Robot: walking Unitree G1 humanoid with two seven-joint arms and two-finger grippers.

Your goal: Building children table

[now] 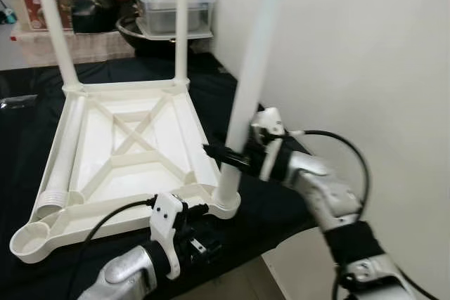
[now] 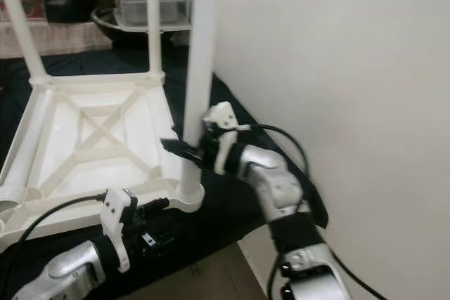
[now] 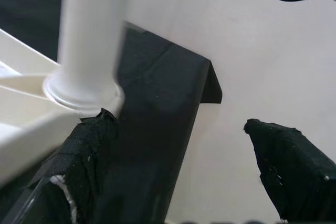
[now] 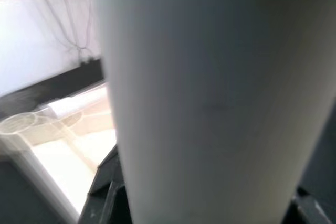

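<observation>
A white plastic table top (image 1: 133,166) lies upside down on a black cloth. Two white legs (image 1: 53,26) (image 1: 182,26) stand in its far corners. A third leg (image 1: 249,82) stands upright in the near right corner socket, and my right gripper (image 1: 228,156) is shut around its lower part; up close the leg (image 4: 210,103) sits between the jaws. My left gripper (image 1: 204,226) is open just below that corner, one finger (image 3: 79,156) touching the socket's rim (image 3: 84,95). A fourth leg (image 1: 62,159) lies along the top's left side, above the empty near left socket (image 1: 28,242).
A white wall (image 1: 351,47) runs close along the right. At the back stand a clear plastic box (image 1: 172,8), a dark pan and other clutter. The cloth-covered surface ends just below the near right corner, with floor (image 1: 232,282) beneath.
</observation>
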